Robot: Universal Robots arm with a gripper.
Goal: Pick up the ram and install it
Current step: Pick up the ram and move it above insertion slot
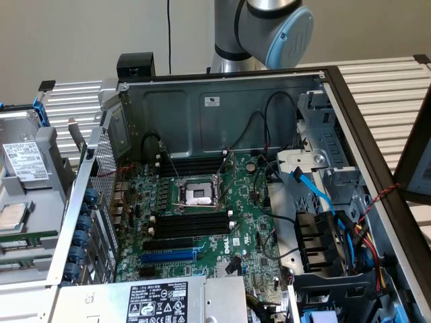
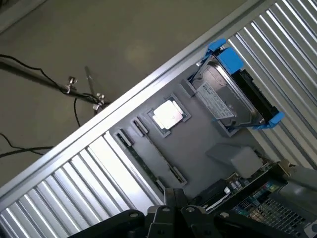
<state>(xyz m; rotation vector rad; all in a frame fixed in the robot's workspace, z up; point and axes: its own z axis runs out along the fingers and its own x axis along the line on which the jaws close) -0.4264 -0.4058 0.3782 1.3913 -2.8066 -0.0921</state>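
The ram [image 2: 144,161] is a thin dark green stick lying in a groove of the grey parts tray [image 2: 198,144], between small end holders. My gripper [image 2: 176,196] hangs above the tray's near edge, short of the ram, with its dark fingers [image 2: 170,198] pressed together and nothing between them. In the exterior view the same tray [image 1: 47,145] sits at the left, outside the open computer case [image 1: 222,108]. Inside the case lies the green motherboard [image 1: 252,222] with its long black slots [image 1: 192,223] and white end clips.
A hard drive in a blue caddy [image 2: 233,94] and a shiny processor chip [image 2: 168,115] share the tray. Another circuit card [image 2: 262,196] lies beside it. The arm's joint [image 1: 273,27] stands behind the case. Cables [image 1: 316,192] and a drive cage crowd the case's right side.
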